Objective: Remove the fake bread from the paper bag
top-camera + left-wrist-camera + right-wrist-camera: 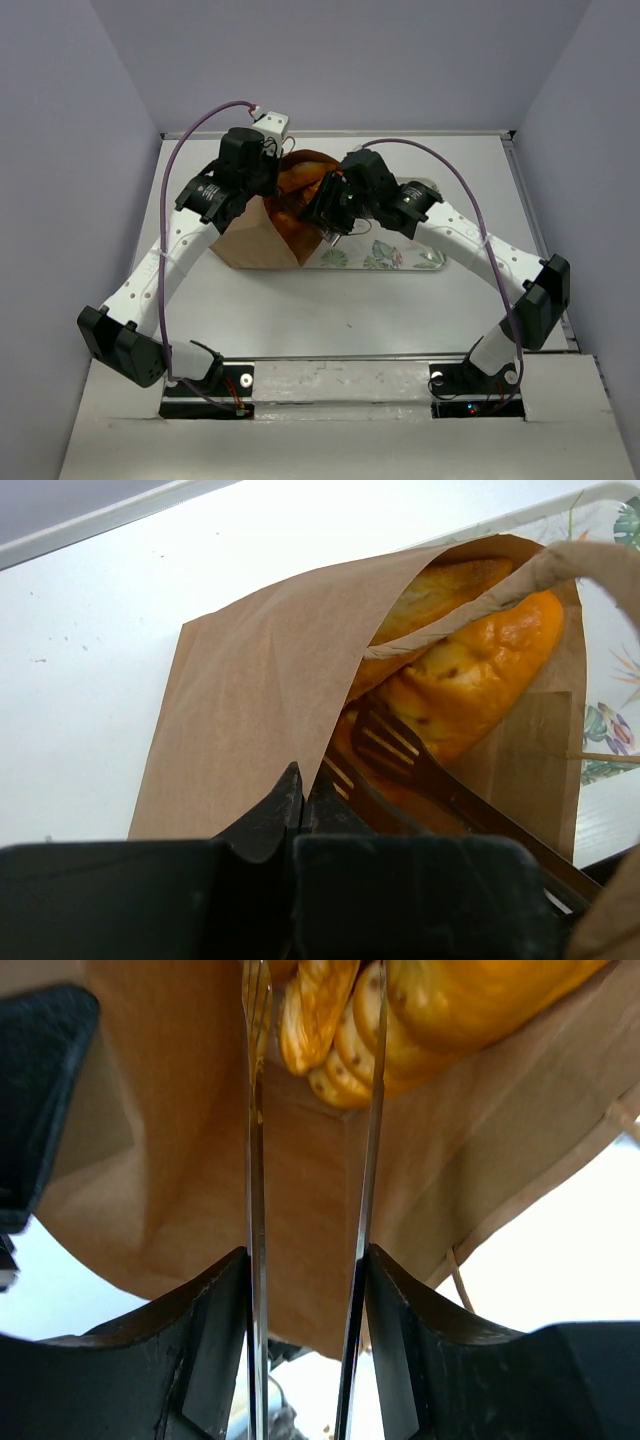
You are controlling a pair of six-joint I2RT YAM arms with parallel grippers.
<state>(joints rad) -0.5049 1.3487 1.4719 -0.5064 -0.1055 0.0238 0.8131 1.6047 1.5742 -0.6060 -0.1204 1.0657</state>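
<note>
The brown paper bag point(255, 238) lies on its side at the back of the table, mouth facing right. Glossy orange fake bread point(295, 185) fills its mouth; in the left wrist view the loaves point(480, 670) lie inside the bag point(250, 680). My left gripper point(300, 780) is shut on the bag's upper rim. My right gripper point(305, 1260) is part open around metal tongs point(255, 1160), whose slotted ends point(400, 755) reach into the bag. The tongs' two arms stand apart on either side of a loaf's end point(330, 1030).
A white tray with a leaf print point(385, 258) lies under and to the right of the bag. A twisted paper handle point(560, 570) arches over the bag's mouth. Grey walls close in the table at the back and both sides.
</note>
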